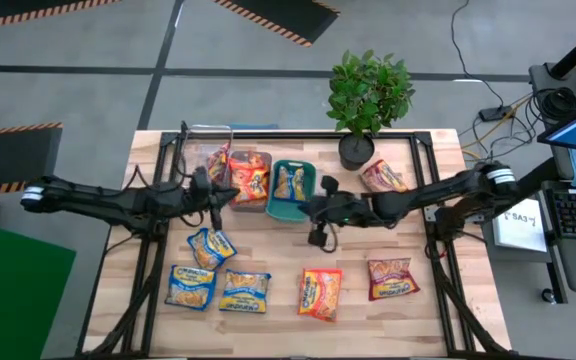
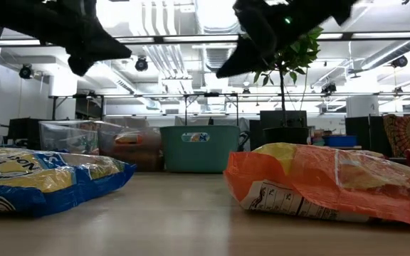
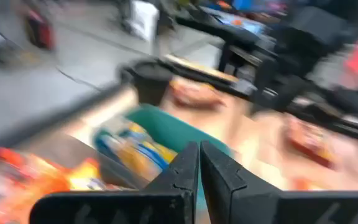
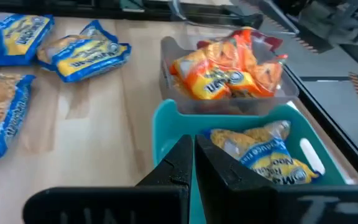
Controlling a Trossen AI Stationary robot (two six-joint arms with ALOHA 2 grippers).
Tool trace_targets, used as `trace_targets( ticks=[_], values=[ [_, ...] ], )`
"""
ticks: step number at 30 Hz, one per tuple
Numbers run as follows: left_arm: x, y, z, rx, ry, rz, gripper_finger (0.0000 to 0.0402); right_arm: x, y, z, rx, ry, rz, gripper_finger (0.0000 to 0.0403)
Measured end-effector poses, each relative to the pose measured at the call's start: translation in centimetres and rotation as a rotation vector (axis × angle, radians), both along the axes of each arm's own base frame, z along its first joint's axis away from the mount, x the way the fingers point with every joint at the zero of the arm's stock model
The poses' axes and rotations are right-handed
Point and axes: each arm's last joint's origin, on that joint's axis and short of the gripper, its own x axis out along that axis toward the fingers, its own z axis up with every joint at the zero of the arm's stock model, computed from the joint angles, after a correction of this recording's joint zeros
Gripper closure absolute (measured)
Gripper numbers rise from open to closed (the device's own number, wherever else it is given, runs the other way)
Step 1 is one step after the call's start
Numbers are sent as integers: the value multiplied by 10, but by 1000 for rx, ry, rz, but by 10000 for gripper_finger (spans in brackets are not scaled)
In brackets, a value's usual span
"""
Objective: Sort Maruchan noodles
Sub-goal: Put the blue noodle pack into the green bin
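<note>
Wooden slats made up the table (image 1: 278, 300), with three bins along its far side and a potted plant (image 1: 366, 95) to the right of them. Both grippers hung empty, fingers pressed together: the left gripper (image 1: 230, 195) beside the grey bin (image 1: 251, 178), the right gripper (image 1: 313, 208) just past the teal bin (image 1: 288, 192), which held a blue packet (image 4: 263, 155). Loose noodles lay nearer the front edge, below both grippers: blue packets (image 1: 213, 247), an orange packet (image 1: 320, 293) and a red packet (image 1: 392, 277). They looked light, crinkly and slippery, brittle inside; pinching a sealed end seemed safest.
</note>
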Motion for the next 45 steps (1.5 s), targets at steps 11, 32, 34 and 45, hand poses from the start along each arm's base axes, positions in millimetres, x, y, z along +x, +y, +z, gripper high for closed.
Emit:
trace_targets(
  ticks=[11, 32, 34, 45],
  values=[
    [-3, -23, -15, -600, 591, -36, 402, -28, -4, -5, 27, -121, -13, 394],
    [9, -31, -63, -567, 1102, 275, 219, -25, -4, -13, 43, -103, -18, 394],
    [12, -32, -71, -571, 1084, 269, 201, -25, -4, -13, 44, -103, -19, 394],
    [30, -37, -92, -541, 1010, 175, 218, -25, -4, -13, 49, -105, -21, 394]
  ],
)
